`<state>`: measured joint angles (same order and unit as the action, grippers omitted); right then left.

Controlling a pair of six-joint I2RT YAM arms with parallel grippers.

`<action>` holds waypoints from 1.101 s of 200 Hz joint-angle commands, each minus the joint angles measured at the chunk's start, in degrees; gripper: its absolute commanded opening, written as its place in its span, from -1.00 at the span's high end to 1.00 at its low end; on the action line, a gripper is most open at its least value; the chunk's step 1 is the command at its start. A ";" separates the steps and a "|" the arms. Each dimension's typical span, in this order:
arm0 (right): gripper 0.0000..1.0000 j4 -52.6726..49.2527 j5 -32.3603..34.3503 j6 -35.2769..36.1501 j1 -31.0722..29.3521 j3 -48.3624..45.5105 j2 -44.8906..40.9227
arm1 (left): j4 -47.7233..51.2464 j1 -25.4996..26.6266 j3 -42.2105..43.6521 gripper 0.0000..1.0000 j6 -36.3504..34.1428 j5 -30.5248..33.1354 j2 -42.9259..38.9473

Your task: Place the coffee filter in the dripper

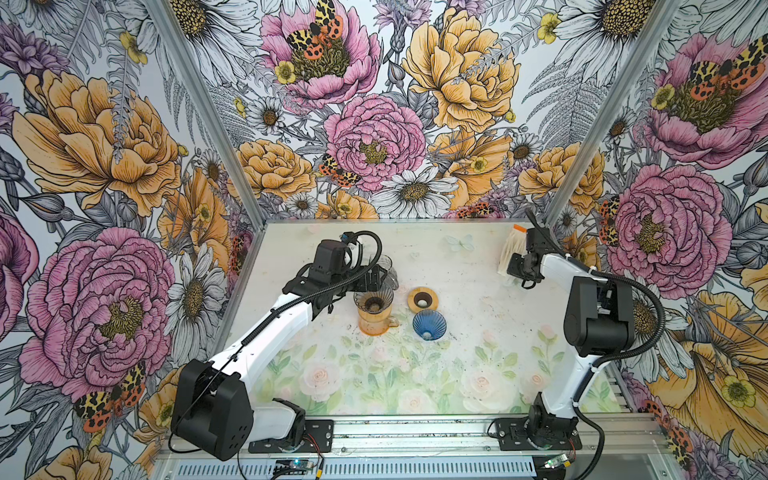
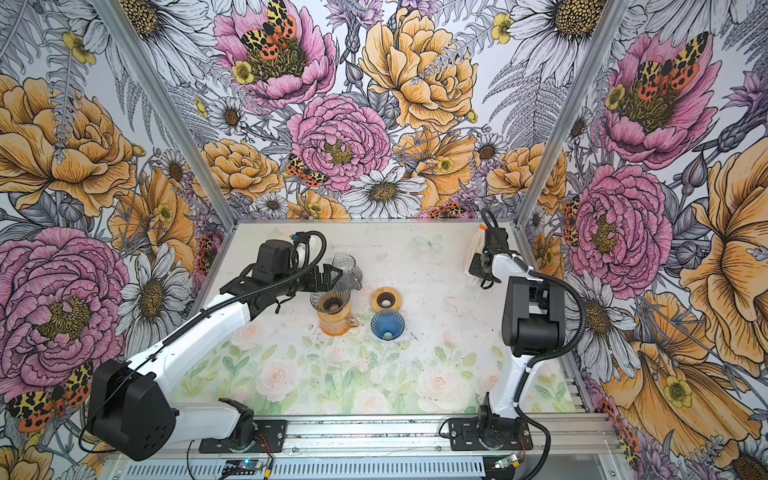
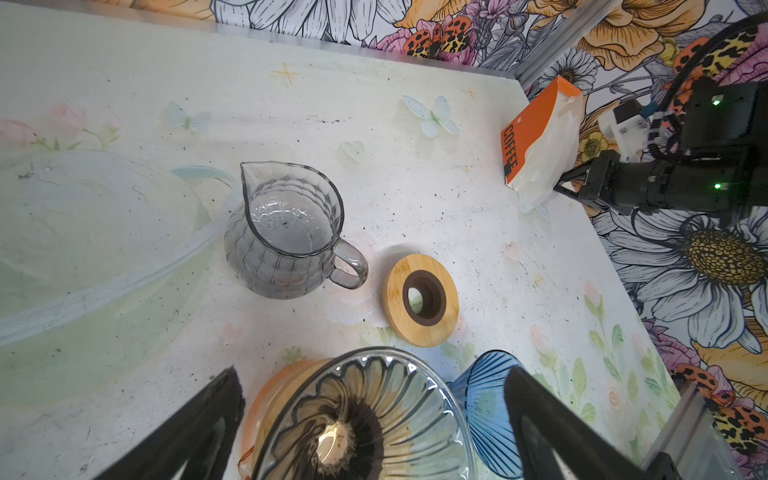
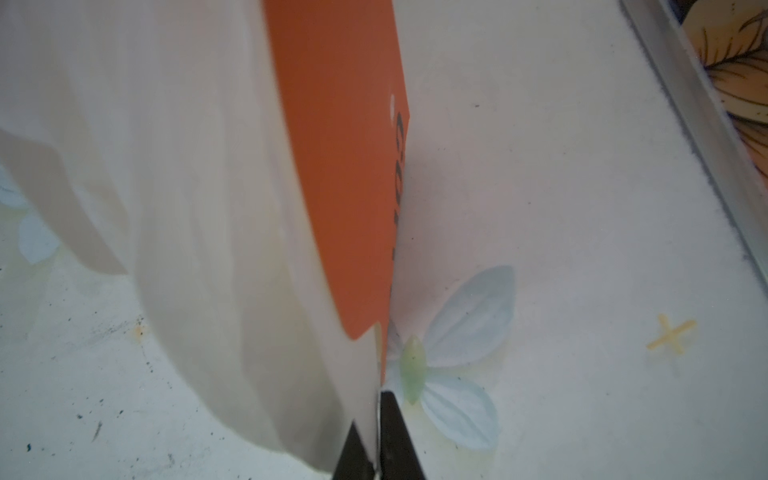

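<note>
Checking in from the remote station. My right gripper [image 4: 374,415] is up in the far right corner of the tabletop [image 1: 457,353], clamped onto the edge of the pack of coffee filters [image 3: 540,141]. That's the clear bag with the orange header card reading COFFEE. In the right wrist view the two black fingers sit nearly together with the bag's edge pinched between them. The pack leans over at a tilt, and I honestly can't tell if its bottom is touching the tabletop or not. You can see it in both top views, right against the gripper [image 1: 509,249] [image 2: 478,249].

My left gripper [image 3: 374,395] has its jaws spread wide with nothing in them. It hangs over the brown-tinted glass dripper [image 1: 373,300], which sits on an orange server [image 1: 374,326] around the middle of the tabletop. No filter is in that dripper; I can see straight down its ribbed cone to the hole.

Around it:
- smoky glass pitcher [image 3: 286,232], just on the far side of the dripper, upright
- wooden ring [image 1: 422,300] with a dark hole, lying flat just to the dripper's right
- blue dripper [image 1: 429,324], on the near side of the ring, close to the server

So the filters are well apart from both drippers.
</note>
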<state>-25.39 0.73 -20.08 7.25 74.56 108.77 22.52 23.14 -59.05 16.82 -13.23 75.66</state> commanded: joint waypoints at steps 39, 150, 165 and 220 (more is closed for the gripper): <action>0.73 0.43 0.16 -0.98 -0.61 0.23 -1.71 | -0.22 0.42 -0.94 -0.98 0.35 -0.99 0.12; 1.00 -0.83 0.12 -0.61 -0.83 0.55 -4.03 | -0.16 0.46 -0.80 -0.98 0.34 -1.04 0.10; 1.00 -1.23 0.11 -0.61 -0.78 0.31 -5.08 | -0.11 0.42 -0.89 -0.97 0.30 -1.02 0.29; 1.00 -2.91 0.08 -0.85 -0.79 -1.26 -8.43 | -0.15 0.51 -0.72 -0.98 0.39 -1.11 0.21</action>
<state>-27.07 0.75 -20.56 6.76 74.39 103.07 22.52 23.14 -59.05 16.82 -13.32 75.66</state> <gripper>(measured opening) 0.050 0.987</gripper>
